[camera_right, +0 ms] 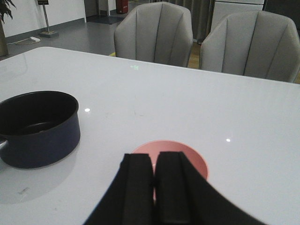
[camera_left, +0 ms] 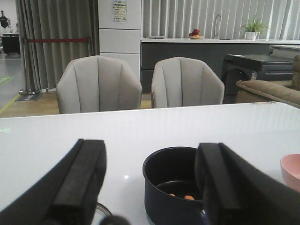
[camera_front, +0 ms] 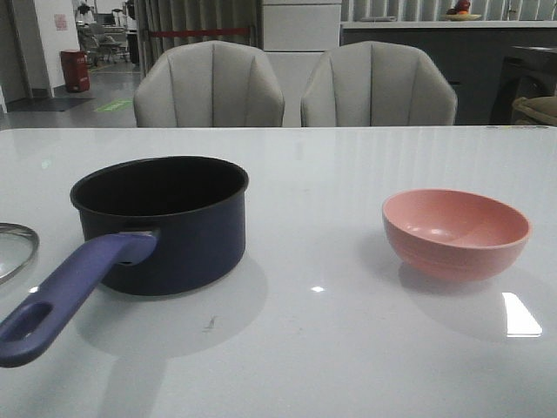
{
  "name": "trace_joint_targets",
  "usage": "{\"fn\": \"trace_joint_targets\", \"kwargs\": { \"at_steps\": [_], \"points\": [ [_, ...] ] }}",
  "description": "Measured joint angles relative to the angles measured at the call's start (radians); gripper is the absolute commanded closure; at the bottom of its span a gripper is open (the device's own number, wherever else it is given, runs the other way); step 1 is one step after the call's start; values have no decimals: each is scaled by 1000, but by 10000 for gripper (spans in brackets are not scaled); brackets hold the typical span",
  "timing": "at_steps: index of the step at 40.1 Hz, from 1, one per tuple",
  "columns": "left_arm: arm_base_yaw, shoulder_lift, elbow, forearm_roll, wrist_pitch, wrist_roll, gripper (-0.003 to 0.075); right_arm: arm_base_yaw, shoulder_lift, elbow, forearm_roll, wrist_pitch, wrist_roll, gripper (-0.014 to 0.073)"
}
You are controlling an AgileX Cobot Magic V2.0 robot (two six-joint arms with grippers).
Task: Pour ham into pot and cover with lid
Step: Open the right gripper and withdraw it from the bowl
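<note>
Showroom-style kitchen and dining area: white table [camera_front: 348, 174], two grey upholstered chairs [camera_left: 98, 84], counter with sink tap [camera_left: 216, 23], potted plant [camera_left: 253, 28], curtains [camera_left: 51, 42].

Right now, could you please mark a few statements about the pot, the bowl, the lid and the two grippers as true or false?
1. The pot has orange ham pieces inside. True.
2. The lid covers the pot. False: only its edge shows, lying on the table left of the pot.
3. The pink bowl stands upright on the table. True.
4. The left gripper is shut. False: its fingers stand wide apart.
5. The right gripper grips the bowl. False: its fingers are together, holding nothing.
</note>
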Motion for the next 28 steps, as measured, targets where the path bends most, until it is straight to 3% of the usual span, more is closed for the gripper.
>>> {"fn": "trace_joint_targets", "kwargs": {
  "at_steps": [9,13,20,28],
  "points": [
    [0,27,-46,-7,43,0,257,2,0,0,0,0,0,435],
    [0,92,-114,-7,83,0,213,2,0,0,0,0,0,435],
    [0,303,-266,-7,156,0,69,2,0,2,0,0,0,435],
    [23,588,-425,10,295,-23,50,2,0,2,0,0,0,435]
  ]
}}
